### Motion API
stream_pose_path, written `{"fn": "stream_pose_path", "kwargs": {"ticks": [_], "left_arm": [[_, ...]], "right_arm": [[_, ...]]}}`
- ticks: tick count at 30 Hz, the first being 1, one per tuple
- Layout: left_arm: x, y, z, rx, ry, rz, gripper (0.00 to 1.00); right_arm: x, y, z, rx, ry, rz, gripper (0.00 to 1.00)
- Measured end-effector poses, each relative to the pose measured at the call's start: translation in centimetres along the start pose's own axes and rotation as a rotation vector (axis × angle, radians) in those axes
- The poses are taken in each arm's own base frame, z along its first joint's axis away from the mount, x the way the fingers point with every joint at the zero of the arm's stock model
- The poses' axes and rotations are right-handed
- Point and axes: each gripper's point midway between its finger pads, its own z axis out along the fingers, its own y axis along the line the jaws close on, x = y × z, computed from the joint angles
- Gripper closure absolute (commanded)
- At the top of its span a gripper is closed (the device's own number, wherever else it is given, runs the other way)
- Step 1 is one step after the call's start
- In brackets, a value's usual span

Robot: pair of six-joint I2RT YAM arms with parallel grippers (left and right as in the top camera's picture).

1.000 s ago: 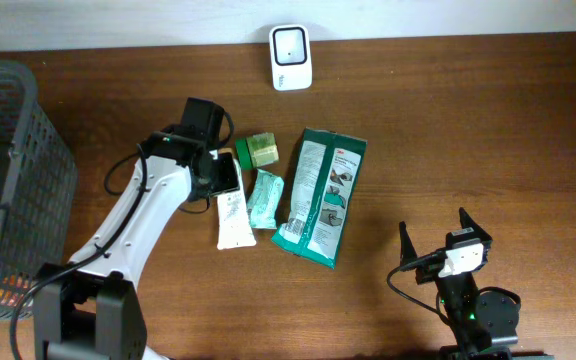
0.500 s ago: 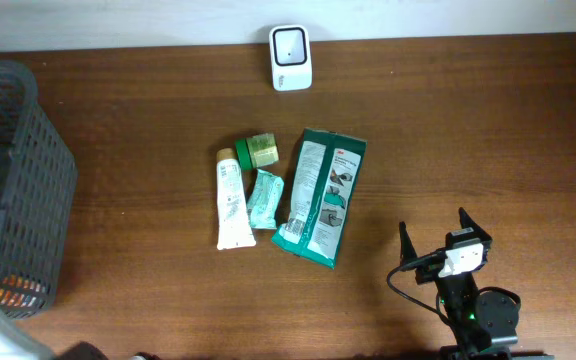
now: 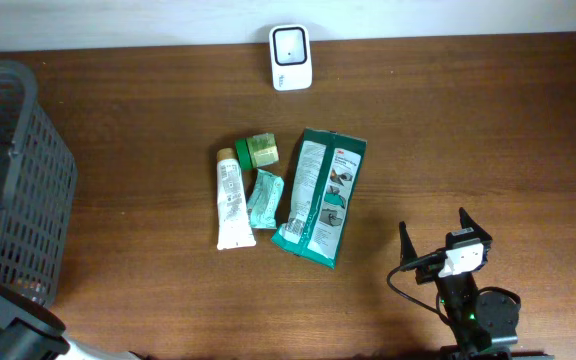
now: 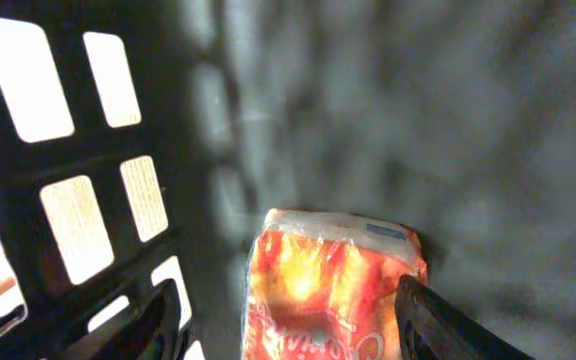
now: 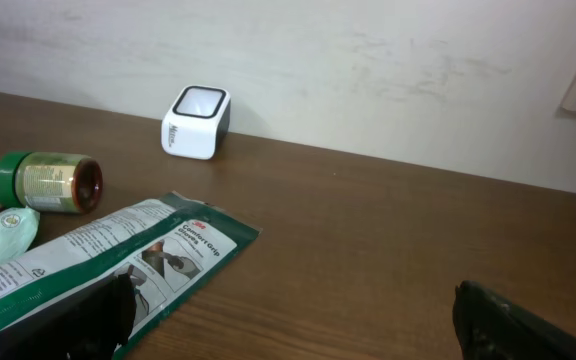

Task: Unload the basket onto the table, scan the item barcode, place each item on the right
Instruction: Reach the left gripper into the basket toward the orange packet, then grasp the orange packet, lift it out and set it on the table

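Pick step, down in the basket
My left gripper [image 4: 290, 298] straddles the orange packet [image 4: 336, 268] inside the basket [image 3: 13, 170], jaws spread (nothing clamped yet); next I squeeze, lift, and present it to the scanner [image 3: 291, 57].

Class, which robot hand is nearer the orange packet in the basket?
Left. The left hand straddles the orange packet; the right hand sits far across the table.

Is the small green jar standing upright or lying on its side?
On its side: the jar lies with its lid pointing sideways.
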Motion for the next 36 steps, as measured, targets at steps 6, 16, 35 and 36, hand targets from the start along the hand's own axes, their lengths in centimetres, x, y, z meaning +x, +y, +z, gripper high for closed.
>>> {"fn": "stream_pose_path", "kwargs": {"ticks": [6, 16, 35, 36], "left_arm": [[-0.3, -0.3, 1.1, -0.02, 0.011, 0.008, 0.61], [-0.9, -0.4, 1.1, -0.024, 0.003, 0.012, 1.0], [-3.8, -7.4, -6.5, 0.16, -0.173, 0.28, 0.38], [-3.8, -7.5, -5.8, 0.146, -0.162, 0.302, 0.37]], "right_arm": [[0.0, 0.0, 0.0, 0.0, 0.0, 0.0, 0.02], [0.0, 0.0, 0.0, 0.0, 0.0, 0.0, 0.02], [0.0, 0.0, 0.0, 0.0, 0.0, 0.0, 0.02], [0.0, 0.0, 0.0, 0.0, 0.0, 0.0, 0.02]]}}
